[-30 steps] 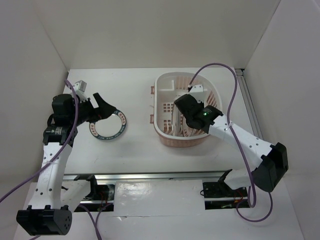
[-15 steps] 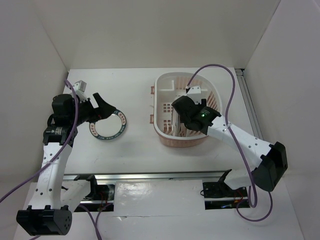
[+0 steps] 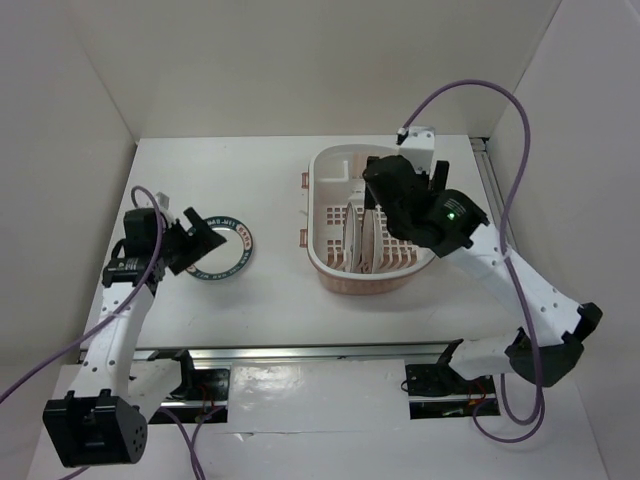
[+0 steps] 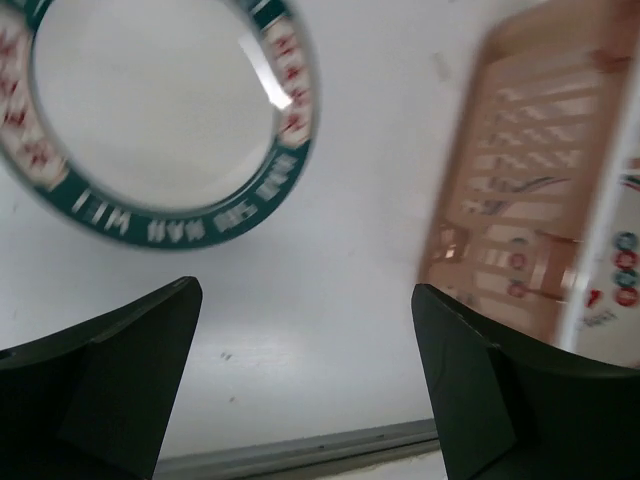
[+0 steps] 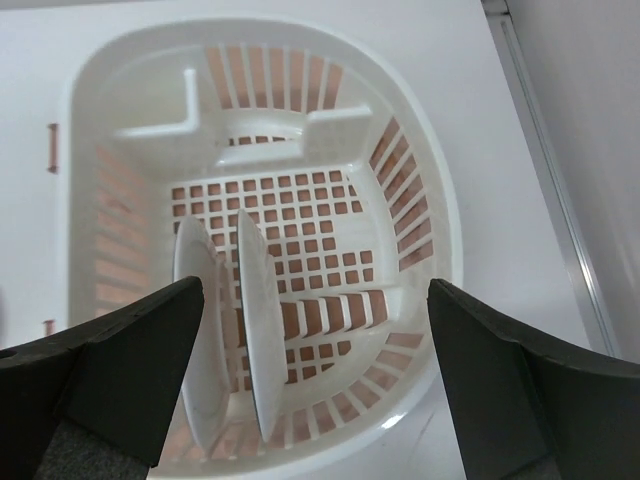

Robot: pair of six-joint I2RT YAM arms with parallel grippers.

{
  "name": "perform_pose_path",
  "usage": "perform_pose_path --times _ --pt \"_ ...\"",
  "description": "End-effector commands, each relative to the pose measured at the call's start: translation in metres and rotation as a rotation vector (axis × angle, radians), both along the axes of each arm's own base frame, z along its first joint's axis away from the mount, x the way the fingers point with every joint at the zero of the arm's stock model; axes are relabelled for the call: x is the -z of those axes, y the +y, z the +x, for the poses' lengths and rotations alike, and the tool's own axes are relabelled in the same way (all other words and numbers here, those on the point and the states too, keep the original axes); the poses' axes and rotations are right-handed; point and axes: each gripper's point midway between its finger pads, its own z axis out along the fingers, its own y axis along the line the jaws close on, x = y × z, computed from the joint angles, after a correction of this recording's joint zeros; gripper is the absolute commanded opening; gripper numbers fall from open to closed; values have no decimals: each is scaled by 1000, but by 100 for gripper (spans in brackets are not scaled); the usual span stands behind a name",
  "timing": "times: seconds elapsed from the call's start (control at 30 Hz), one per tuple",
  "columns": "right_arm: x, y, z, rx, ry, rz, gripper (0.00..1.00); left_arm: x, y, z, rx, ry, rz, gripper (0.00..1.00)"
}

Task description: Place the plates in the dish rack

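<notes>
The dish rack [image 3: 330,165] stands right of centre on the table. Two white plates [image 3: 352,243] [image 3: 368,243] stand on edge in its near half; the right wrist view shows them side by side [image 5: 195,330] [image 5: 258,320] in the rack [image 5: 260,32]. My right gripper [image 3: 378,195] [image 5: 315,288] hangs open above the rack, holding nothing. A plate with a dark teal lettered rim [image 3: 228,252] [image 4: 150,110] lies flat on the table to the left. My left gripper [image 3: 203,236] [image 4: 305,290] is open at that plate's left edge, nothing between its fingers.
A metal rail [image 3: 300,352] runs along the table's near edge, and another [image 3: 497,210] along the right side. White walls close in the back and both sides. The rack's pink side [image 4: 520,200] shows blurred in the left wrist view.
My right gripper has opened, left a plate standing in the rack and risen above it. The left arm has drawn back a little toward the near edge, still open.
</notes>
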Motion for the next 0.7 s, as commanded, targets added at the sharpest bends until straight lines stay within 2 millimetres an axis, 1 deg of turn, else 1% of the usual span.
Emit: perform_pose_path --times 0.0,0.03,0.07,0.1,0.13,0.17,0.2,0.23,0.27,0.3,0.33,0.37,0.4,0.43,0.47,0.53,0.57,0.63,0.67 --pt "-37 -21 -26 -3 -58 -13 100 55 18 -25 -221 181 -102 100" --pt "-39 -24 -28 -7 -62 -16 100 63 19 -30 -254 198 -113 100" --pt "-45 -23 -32 -32 -77 -2 100 65 26 -32 -322 188 -135 100" --pt "-38 -22 -32 -43 -57 -22 100 81 26 -38 -345 218 -145 100" --pt "-43 -21 -35 -55 -73 -10 100 86 27 -41 -365 228 -154 100" --pt "-42 -21 -36 -74 -69 -16 100 92 28 -44 -393 240 -161 100" --pt "-38 -16 -35 -94 -64 -10 100 103 28 -51 -434 266 -191 100" --pt "-39 -13 -34 -109 -64 -5 100 109 27 -54 -449 278 -207 100" --pt "-38 -11 -35 -131 -61 -10 100 111 28 -52 -471 259 -218 100" --pt "-38 -3 -36 -160 -59 9 100 123 29 -56 -511 277 -240 100" --pt "-35 0 -35 -167 -57 14 100 126 29 -56 -521 267 -255 97" --pt "-33 0 -38 -180 -53 4 100 127 31 -51 -537 244 -264 97" --pt "-36 8 -38 -205 -66 28 100 132 33 -49 -560 246 -274 97" --pt "-35 9 -40 -220 -66 32 100 145 34 -52 -577 272 -272 97" --pt "-35 13 -42 -239 -68 44 100 146 37 -45 -595 248 -277 97" --pt "-35 14 -43 -254 -73 52 100 156 38 -45 -610 258 -276 97" --pt "-32 16 -42 -267 -66 42 100 160 41 -42 -620 256 -269 97" --pt "-37 14 -46 -274 -78 60 100 157 44 -31 -620 193 -273 97" --pt "-33 14 -46 -274 -72 54 100 157 48 -29 -630 176 -276 96"
